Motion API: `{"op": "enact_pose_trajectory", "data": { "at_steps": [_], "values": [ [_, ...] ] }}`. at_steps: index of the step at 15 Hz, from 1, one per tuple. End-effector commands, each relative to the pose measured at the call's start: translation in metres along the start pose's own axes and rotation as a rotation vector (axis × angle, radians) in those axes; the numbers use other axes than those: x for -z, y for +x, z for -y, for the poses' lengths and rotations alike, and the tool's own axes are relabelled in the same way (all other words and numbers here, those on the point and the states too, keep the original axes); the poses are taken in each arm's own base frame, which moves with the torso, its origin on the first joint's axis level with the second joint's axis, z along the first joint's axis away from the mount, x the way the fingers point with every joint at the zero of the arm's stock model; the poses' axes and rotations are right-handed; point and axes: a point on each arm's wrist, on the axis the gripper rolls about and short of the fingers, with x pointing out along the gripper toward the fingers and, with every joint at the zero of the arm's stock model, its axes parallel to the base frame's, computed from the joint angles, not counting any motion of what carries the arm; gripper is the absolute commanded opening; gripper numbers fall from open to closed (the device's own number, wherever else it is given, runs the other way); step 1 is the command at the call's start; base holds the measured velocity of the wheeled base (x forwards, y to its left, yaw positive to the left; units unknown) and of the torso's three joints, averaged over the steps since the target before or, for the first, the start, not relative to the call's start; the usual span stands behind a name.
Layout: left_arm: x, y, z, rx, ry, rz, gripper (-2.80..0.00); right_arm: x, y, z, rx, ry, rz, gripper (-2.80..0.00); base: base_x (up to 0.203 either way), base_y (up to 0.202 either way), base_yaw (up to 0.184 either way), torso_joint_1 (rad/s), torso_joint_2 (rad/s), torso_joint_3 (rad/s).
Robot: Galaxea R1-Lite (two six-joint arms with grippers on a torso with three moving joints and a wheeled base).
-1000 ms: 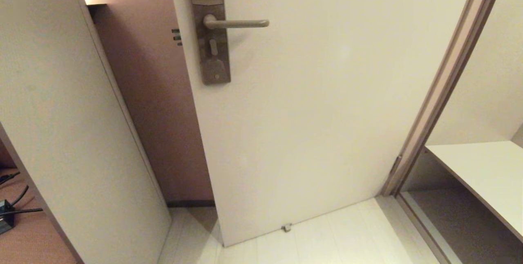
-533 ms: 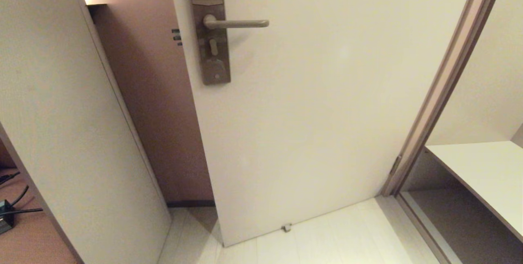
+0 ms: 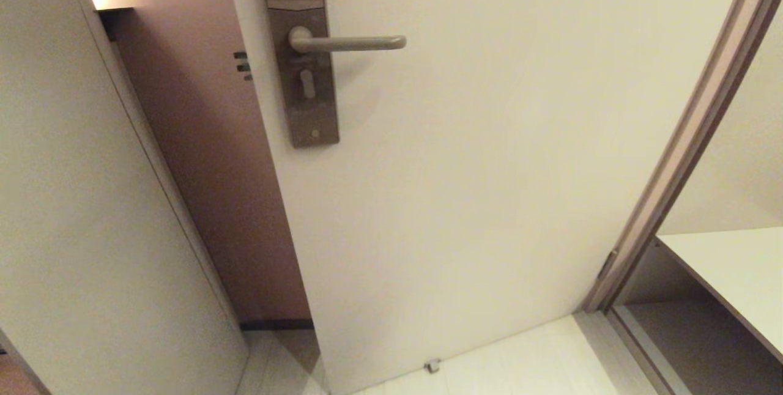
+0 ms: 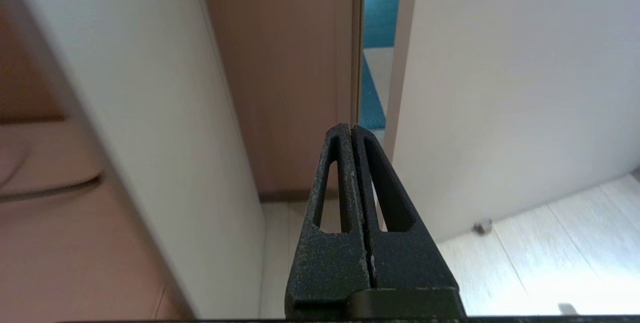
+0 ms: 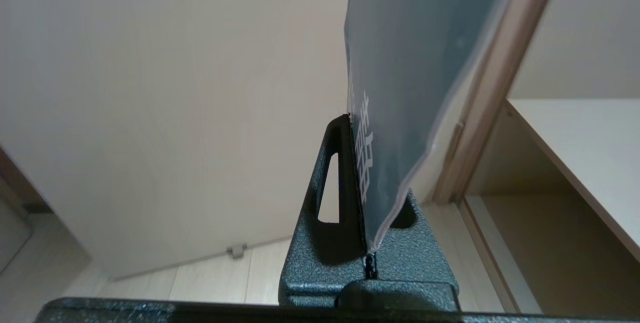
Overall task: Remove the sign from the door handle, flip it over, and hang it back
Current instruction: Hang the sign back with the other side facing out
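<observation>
From my remote station, the head view shows a pale door (image 3: 477, 169) standing ajar, its door handle (image 3: 348, 44) a level grey-brown lever with nothing hanging on it, mounted on a tall narrow plate (image 3: 304, 71) near the door's left edge. Neither arm appears in that view.

The sign (image 5: 400, 78) is in my right gripper (image 5: 361, 123): the right wrist view shows its jaws pinched tight on the card's lower edge, the blue-grey face with white lettering turned toward the camera, the card rising edge-on from the jaws and leaning slightly toward the door frame (image 5: 492, 78). It is well apart from the handle and touches nothing else that I can see.

My left gripper (image 4: 351, 130) holds nothing, its jaws pressed together, pointing at the gap between the door's edge and a brown wall (image 4: 285, 63), where a strip of blue carpet (image 4: 374, 38) shows beyond.

A white panel (image 3: 92, 199) leans at the left. A small door stop (image 3: 432, 365) sits on the pale floor (image 3: 520, 358) at the door's lower edge. A white shelf (image 3: 734, 273) stands at the right, past the frame.
</observation>
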Motion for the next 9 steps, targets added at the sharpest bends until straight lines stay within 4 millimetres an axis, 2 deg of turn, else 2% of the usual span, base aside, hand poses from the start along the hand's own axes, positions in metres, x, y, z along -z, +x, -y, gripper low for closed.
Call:
{"op": "enact_pose_trajectory", "data": {
  "at_steps": [1,4,9],
  "values": [
    [0.0002,0.0001,0.0000,0.000,-0.001,-0.003,-2.80,0.0000,0.0001,0.0000,0.000,0.000,-0.001,-2.80,0.194,0.000,0.001,0.004,0.00,0.006],
    [0.0002,0.0001,0.0000,0.000,-0.001,-0.003,-2.80,0.0000,0.0001,0.0000,0.000,0.000,-0.001,-2.80,0.116,0.000,-0.001,0.009,0.00,-0.001],
    [0.0004,0.0002,0.0000,0.000,-0.002,-0.003,-2.80,0.0000,0.0001,0.0000,0.000,0.000,-0.001,-2.80,0.000,0.000,0.000,0.000,0.00,0.000]
  ]
}}
